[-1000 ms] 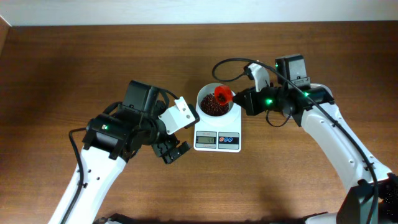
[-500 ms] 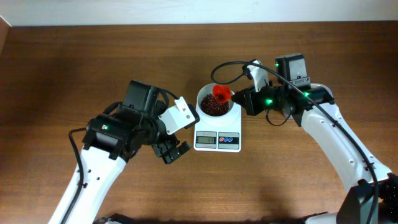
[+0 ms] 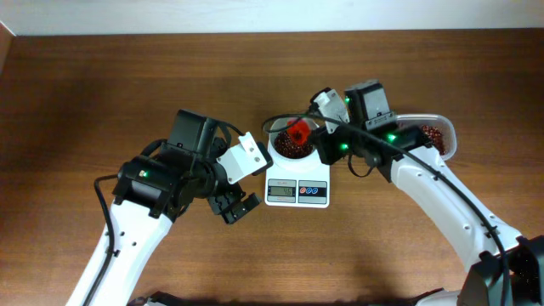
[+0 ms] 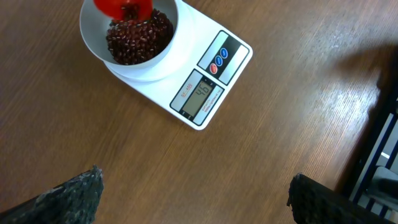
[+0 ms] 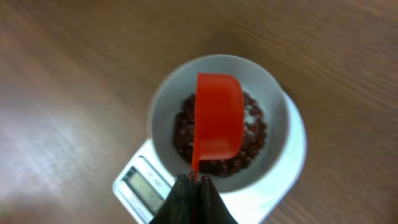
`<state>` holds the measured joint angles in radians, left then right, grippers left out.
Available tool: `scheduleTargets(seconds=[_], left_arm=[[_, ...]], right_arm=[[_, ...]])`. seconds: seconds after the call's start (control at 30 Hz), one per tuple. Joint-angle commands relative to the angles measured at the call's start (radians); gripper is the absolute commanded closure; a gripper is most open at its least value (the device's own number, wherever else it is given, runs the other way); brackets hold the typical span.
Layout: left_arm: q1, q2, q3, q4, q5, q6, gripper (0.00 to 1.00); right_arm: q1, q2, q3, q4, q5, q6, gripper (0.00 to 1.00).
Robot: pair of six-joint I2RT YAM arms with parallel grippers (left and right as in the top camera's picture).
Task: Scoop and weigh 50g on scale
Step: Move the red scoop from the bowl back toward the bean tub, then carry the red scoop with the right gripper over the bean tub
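Note:
The white scale [image 3: 297, 190] stands mid-table with a white bowl [image 3: 279, 153] of red beans on it. My right gripper [image 3: 314, 138] is shut on the handle of a red scoop [image 3: 297, 130] held over the bowl. In the right wrist view the fingertips [image 5: 194, 184] pinch the thin handle, and the scoop [image 5: 219, 115] hangs over the beans [image 5: 186, 134]. My left gripper [image 3: 236, 206] hovers open and holds nothing, left of the scale. Its wrist view shows the scale [image 4: 219, 74], the bowl [image 4: 163, 51] and the scoop [image 4: 121, 6]; the display looks like 46.
A clear plastic tub [image 3: 433, 136] of red beans sits at the right, partly behind the right arm. The bare wooden table [image 3: 102, 93] stretches all round. A pale wall edge [image 3: 255, 13] runs along the back.
The right arm has swung left and turned, uncovering the tub of beans behind it. The scoop has shifted a little over the bowl. The left arm has not moved.

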<state>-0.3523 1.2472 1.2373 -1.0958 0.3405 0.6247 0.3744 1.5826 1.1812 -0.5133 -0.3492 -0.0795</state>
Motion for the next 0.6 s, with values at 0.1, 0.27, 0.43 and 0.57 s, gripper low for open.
scheduleTargets(seconds=[0.1, 0.27, 0.43, 0.57], left_arm=[[0.002, -0.015, 0.008, 0.002, 0.011, -0.003, 0.01], [0.002, -0.015, 0.008, 0.002, 0.011, -0.003, 0.01], [0.002, -0.015, 0.008, 0.002, 0.011, -0.003, 0.01], [0.002, -0.015, 0.008, 0.002, 0.011, -0.003, 0.01]], right_arm=[[0.006, -0.024, 0.026, -0.04, 0.059, 0.005, 0.96], [0.006, -0.033, 0.036, -0.052, 0.103, 0.016, 0.96], [0.006, -0.043, 0.04, -0.054, 0.089, 0.008, 0.96], [0.006, -0.044, 0.041, -0.045, 0.132, -0.008, 0.96]])
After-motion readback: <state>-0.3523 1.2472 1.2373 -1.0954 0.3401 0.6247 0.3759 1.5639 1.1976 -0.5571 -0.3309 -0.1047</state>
